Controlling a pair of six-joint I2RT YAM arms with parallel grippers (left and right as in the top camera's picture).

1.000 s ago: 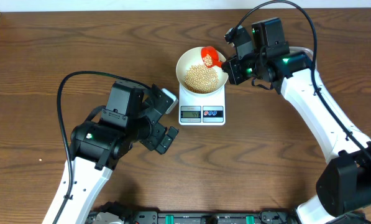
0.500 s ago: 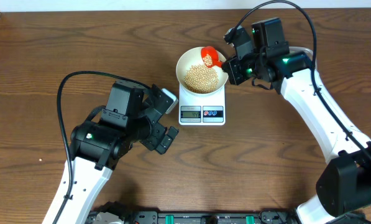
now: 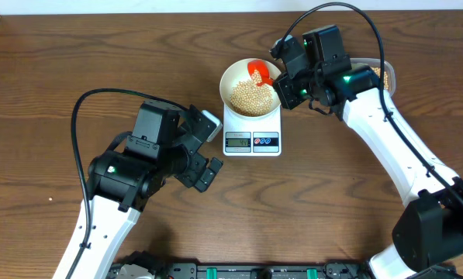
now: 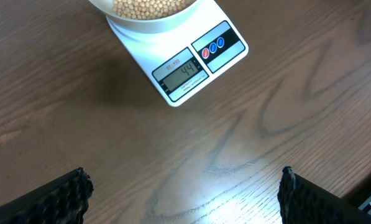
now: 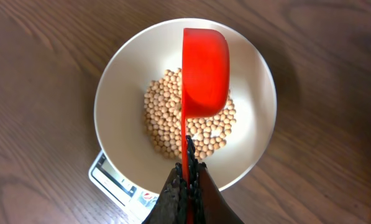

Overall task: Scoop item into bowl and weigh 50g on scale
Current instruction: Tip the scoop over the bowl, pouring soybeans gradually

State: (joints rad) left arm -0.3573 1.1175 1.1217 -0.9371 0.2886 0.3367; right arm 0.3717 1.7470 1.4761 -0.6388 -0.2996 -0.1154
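Observation:
The white bowl sits on the white scale and holds a heap of tan beans. My right gripper is shut on the handle of a red scoop, whose cup hangs over the bowl's far side. In the right wrist view the scoop shows its smooth outer side above the beans. The display on the scale reads 44. My left gripper hovers open over bare table left of the scale, with nothing between its fingertips.
A clear tub with more beans shows partly behind the right arm at the back right. The table's far edge runs along the top of the overhead view. Black cables arc over both arms.
The right arm has shifted a little to the left, carrying the scoop further over the bowl and uncovering the tub behind it. The left arm has stayed still.

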